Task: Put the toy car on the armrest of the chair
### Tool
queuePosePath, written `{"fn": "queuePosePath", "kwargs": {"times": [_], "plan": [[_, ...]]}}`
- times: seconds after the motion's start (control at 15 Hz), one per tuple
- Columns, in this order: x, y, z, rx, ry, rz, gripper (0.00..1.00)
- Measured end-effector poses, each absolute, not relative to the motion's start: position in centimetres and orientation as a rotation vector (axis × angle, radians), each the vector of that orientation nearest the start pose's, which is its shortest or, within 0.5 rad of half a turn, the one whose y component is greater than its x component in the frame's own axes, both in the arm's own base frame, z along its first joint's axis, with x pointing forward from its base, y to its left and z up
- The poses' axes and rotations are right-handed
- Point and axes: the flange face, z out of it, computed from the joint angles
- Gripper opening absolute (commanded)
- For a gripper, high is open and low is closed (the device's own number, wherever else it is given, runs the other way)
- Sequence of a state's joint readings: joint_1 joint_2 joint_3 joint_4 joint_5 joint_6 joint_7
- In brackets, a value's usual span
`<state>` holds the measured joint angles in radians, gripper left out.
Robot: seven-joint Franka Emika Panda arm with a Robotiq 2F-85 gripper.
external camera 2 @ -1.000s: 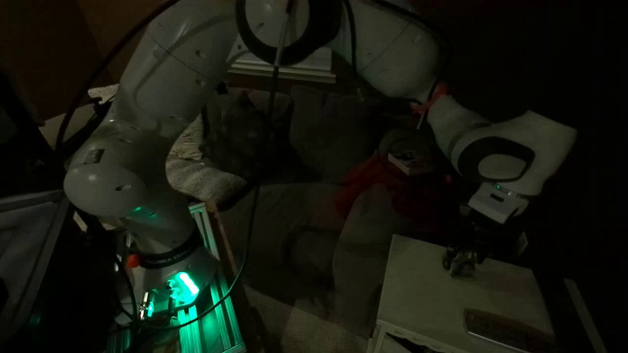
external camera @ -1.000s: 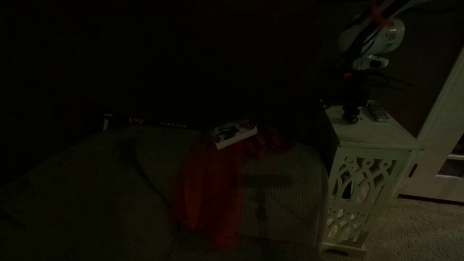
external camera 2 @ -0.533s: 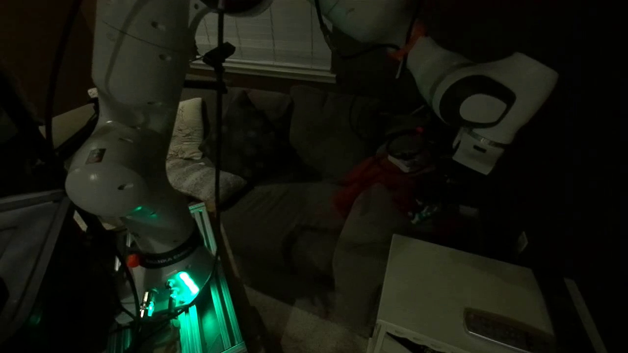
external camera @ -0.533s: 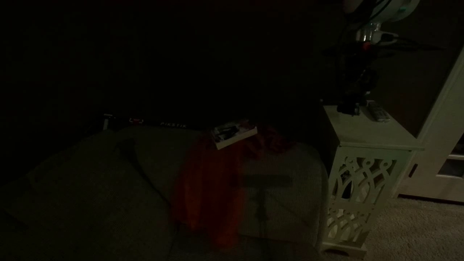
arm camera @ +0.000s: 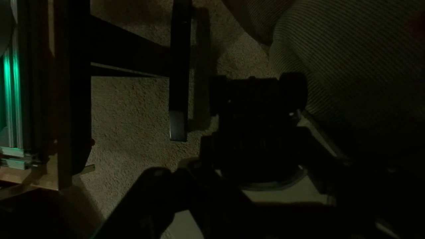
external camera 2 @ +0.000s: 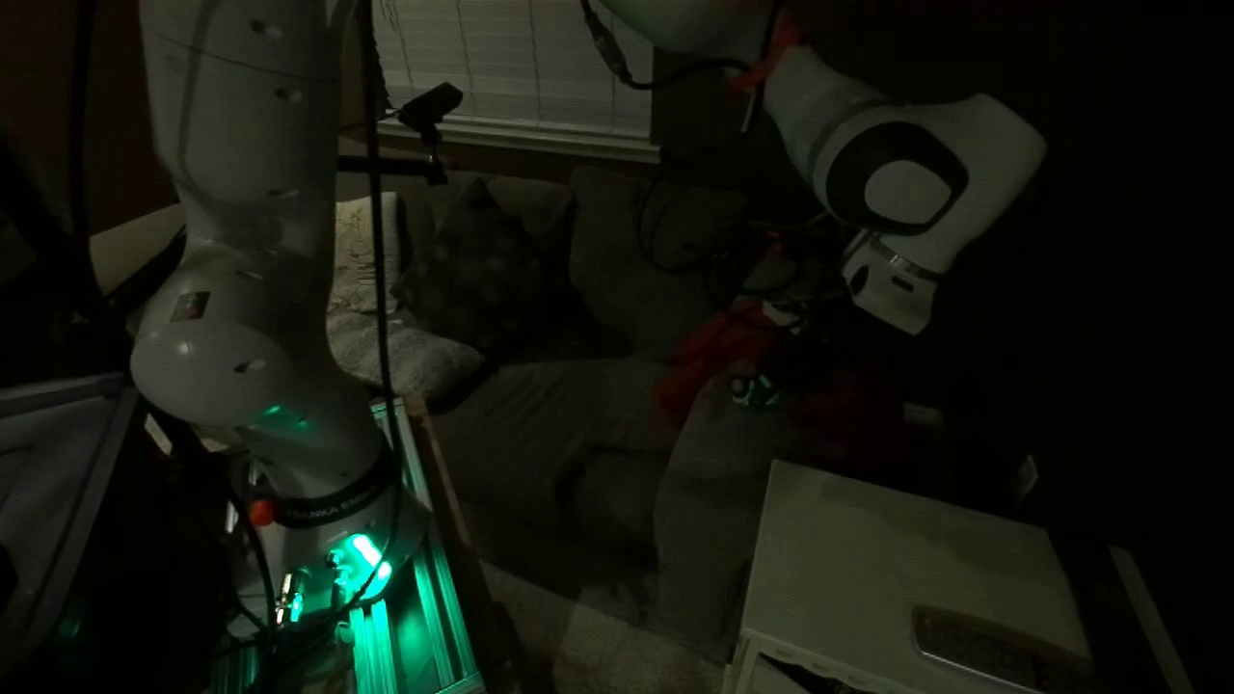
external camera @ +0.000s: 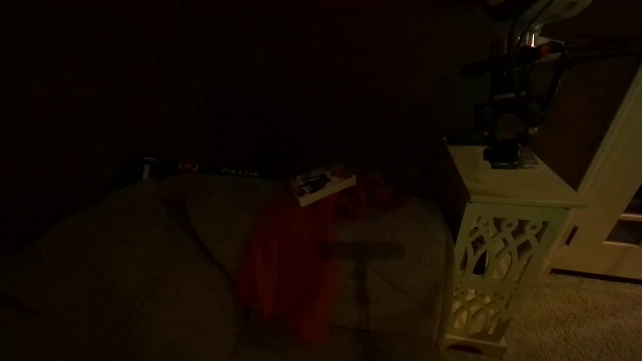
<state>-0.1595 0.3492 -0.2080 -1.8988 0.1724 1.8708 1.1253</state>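
The toy car [external camera 2: 755,390] is a small dark shape with wheels. In an exterior view it hangs in the air by the upper end of the couch's armrest [external camera 2: 718,492]; I cannot tell whether it touches. The car [external camera: 503,153] also shows in front of the side table's top. In the wrist view the car [arm camera: 255,96] is a black silhouette between the fingers. My gripper [arm camera: 257,146] is shut on it; the gripper [external camera: 507,134] points down. The ribbed armrest [arm camera: 348,56] is at upper right in the wrist view. Finger detail is lost in the dark.
A white side table [external camera 2: 868,549] with a remote [external camera 2: 974,646] stands beside the armrest. A red cloth [external camera: 288,271] with a book [external camera: 323,186] on it lies over the couch. The robot's base rail [external camera 2: 424,617] and a dark stand leg [arm camera: 179,73] are near.
My gripper has lifted the toy car off the side table and carried it sideways toward the couch armrest. The arm has risen and shifted left in an exterior view.
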Motion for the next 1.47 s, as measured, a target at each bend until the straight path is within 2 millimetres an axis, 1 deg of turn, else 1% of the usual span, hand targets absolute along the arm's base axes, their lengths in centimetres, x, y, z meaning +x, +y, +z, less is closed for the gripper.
{"fn": "queuePosePath", "kwargs": {"times": [0.13,0.2,0.4,0.53,0.73,0.93,1.13,1.33,1.4,1.47], "plan": [[54.8,-19.2,29.6,-2.220,2.232,0.592,0.67],[54.8,-19.2,29.6,-2.219,2.232,0.592,0.42],[54.8,-19.1,29.6,-2.223,2.218,0.596,0.42],[55.2,-17.6,29.5,-2.232,2.134,0.602,0.42],[56.6,-13.4,30.0,-2.219,1.956,0.598,0.42],[58.0,-7.9,31.0,-2.197,1.802,0.551,0.42],[59.6,-3.4,31.4,-2.159,1.737,0.487,0.42],[61.1,-0.1,31.2,-2.130,1.738,0.382,0.42],[61.4,0.7,30.7,-2.127,1.743,0.384,0.67],[61.5,1.5,30.1,-2.138,1.717,0.438,0.67]]}}
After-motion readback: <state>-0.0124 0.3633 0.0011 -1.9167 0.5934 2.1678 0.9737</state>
